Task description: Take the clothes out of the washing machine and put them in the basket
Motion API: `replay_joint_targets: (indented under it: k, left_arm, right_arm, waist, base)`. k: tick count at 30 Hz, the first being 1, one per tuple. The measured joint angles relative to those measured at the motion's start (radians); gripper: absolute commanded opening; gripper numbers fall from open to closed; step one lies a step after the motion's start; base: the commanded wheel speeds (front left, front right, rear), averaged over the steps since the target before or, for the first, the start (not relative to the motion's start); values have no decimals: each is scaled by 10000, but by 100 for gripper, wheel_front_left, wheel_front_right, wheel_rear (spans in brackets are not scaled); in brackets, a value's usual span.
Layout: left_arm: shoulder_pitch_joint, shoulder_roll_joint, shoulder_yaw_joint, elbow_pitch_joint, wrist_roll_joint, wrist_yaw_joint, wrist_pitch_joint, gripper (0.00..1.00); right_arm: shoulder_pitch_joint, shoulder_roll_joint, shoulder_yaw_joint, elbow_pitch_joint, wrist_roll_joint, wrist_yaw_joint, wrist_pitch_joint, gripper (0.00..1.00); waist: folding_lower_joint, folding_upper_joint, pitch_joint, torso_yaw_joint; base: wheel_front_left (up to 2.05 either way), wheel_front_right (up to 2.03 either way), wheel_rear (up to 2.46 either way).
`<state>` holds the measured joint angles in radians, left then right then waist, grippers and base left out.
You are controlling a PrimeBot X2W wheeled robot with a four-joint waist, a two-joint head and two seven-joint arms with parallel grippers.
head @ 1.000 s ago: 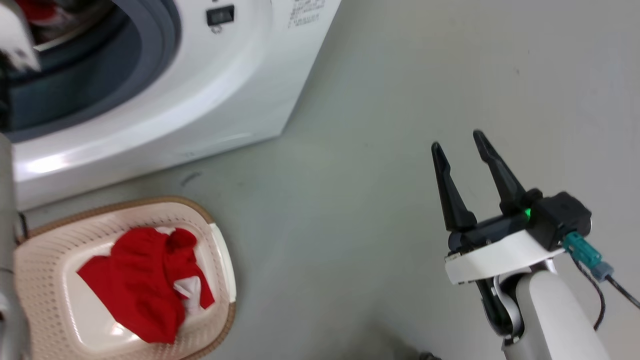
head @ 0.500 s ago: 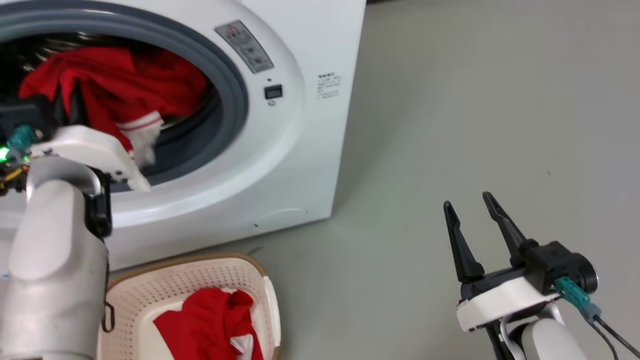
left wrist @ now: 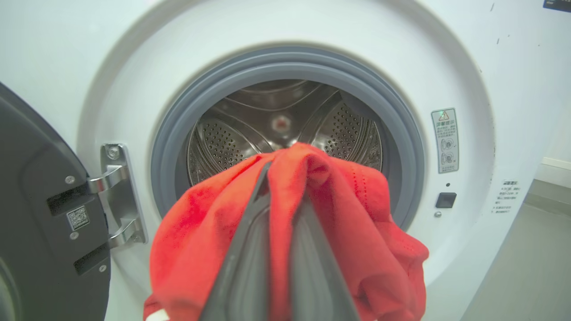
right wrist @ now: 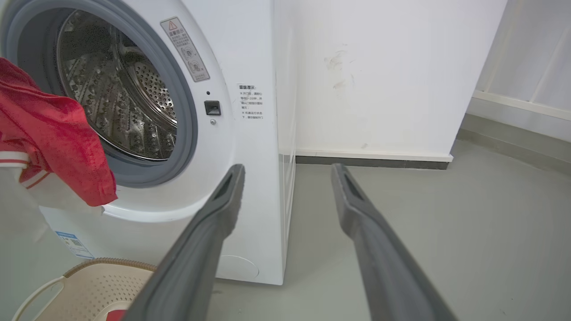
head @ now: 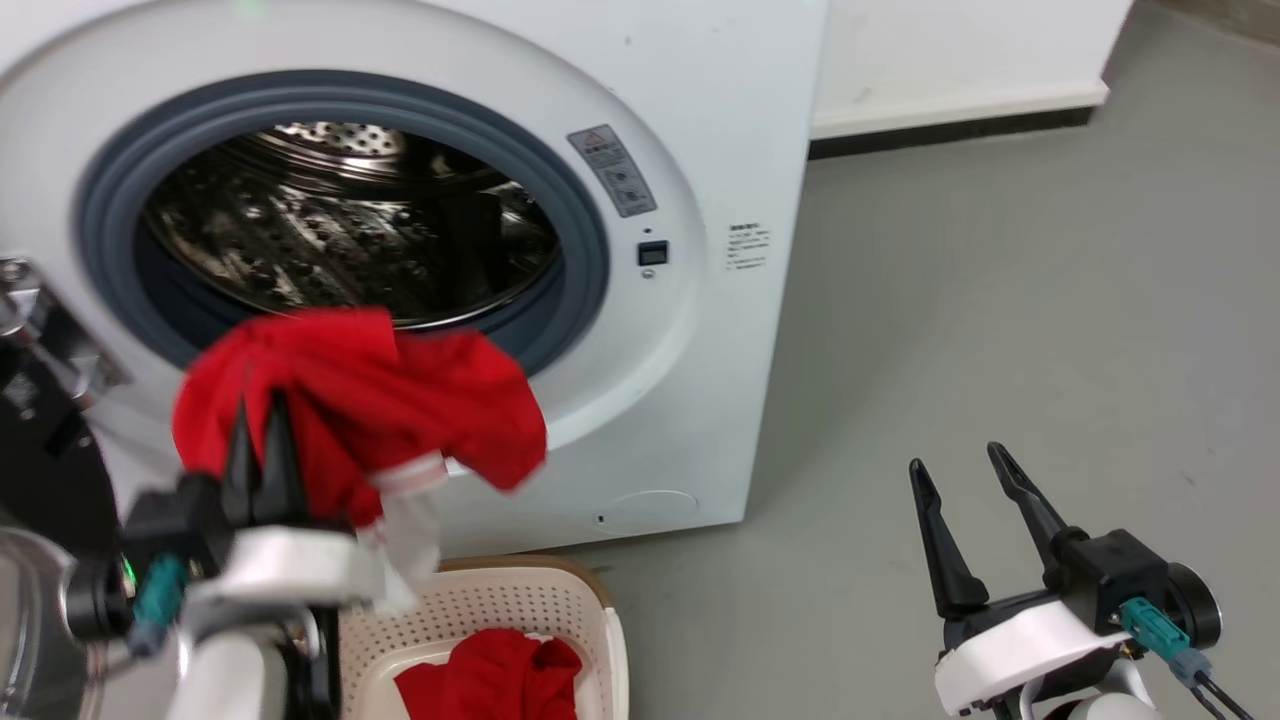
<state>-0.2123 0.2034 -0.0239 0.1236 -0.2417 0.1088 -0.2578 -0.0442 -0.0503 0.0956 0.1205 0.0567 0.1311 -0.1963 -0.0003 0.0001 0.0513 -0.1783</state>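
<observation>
My left gripper (head: 258, 418) is shut on a red garment (head: 400, 395) with a white striped cuff, which hangs in front of the washing machine (head: 720, 130), outside its grey ring. In the left wrist view the same red garment (left wrist: 357, 232) drapes over my left gripper (left wrist: 285, 171), with the steel drum (left wrist: 250, 129) behind it. Below, the cream basket (head: 590, 610) holds another red garment (head: 490, 675). My right gripper (head: 962, 462) stands open over the floor at the lower right, holding nothing. The right wrist view shows the machine (right wrist: 250, 53), the held garment (right wrist: 58, 138) and the basket (right wrist: 89, 285).
The machine's dark door (left wrist: 40, 214) stands open on its hinge (left wrist: 118, 196) at the left. A white wall with a dark skirting strip (right wrist: 374, 162) runs behind the machine. Grey floor (head: 1000, 300) stretches to the right.
The head camera has tilted upward. My left gripper has pulled the red garment out of the drum, and it now hangs in front of the machine above the basket. The right gripper stays open.
</observation>
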Motion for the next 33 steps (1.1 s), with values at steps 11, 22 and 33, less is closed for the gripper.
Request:
replay_joint_targets:
  k: [11, 22, 33]
  left_arm:
    - [2976, -1081, -518, 811, -685, 278, 207, 0]
    - [338, -1465, -311, 5269, -1296, -303, -23, 0]
    - [-2468, -1507, 274, 8015, -1078, -360, -38, 0]
  right_arm:
    - [252, 0, -48, -683, -234, 0, 399, 100]
    - [-659, -4, 157, -1183, -407, 0, 460, 100]
    - [-1864, -4, 491, -1053, -384, 0, 27, 100]
  waist:
    - [1, 0, 155, 793]
    - [4, 0, 2215, 1015]
    - [6, 0, 4888, 755]
  base:
    - [0, 0, 0]
    - [0, 0, 0]
    - [0, 0, 0]
